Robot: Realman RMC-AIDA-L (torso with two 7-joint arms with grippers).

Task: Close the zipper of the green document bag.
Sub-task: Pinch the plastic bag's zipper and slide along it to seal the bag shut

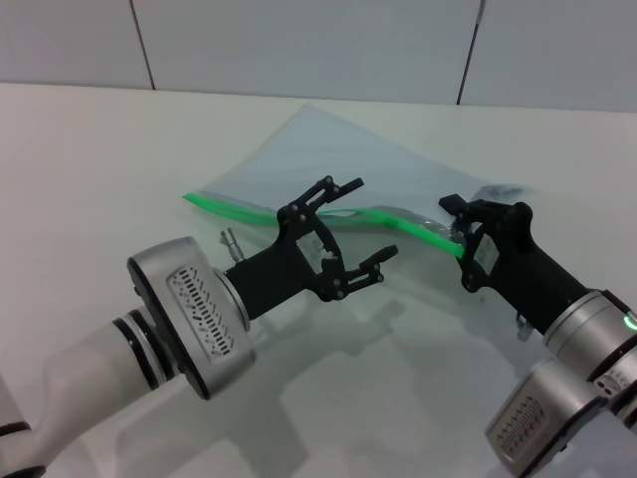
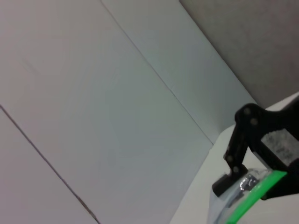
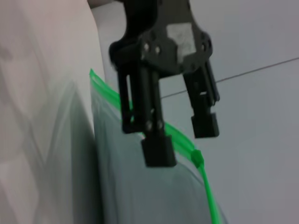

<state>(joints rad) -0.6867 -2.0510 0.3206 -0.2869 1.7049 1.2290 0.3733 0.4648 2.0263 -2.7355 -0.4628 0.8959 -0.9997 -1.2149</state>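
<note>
The green document bag [image 1: 318, 159] has its near edge held up off the white table, a pale translucent pouch whose near long edge is the bright green zipper [image 1: 229, 209]. My left gripper [image 1: 370, 219] is open above the middle of that edge, one finger on each side of the strip. The right wrist view shows the same open gripper [image 3: 182, 140] straddling the zipper [image 3: 110, 93], with the small slider tab [image 3: 198, 157] just beside its fingers. My right gripper [image 1: 460, 239] is shut on the bag's right end, which it holds slightly lifted. In the left wrist view it [image 2: 233, 179] pinches the green strip [image 2: 254, 196].
The white table [image 1: 119, 159] stretches to the left and in front of the bag. A tiled wall [image 1: 299, 40] rises behind it. The bag's greyish far right corner lies just beyond the right gripper.
</note>
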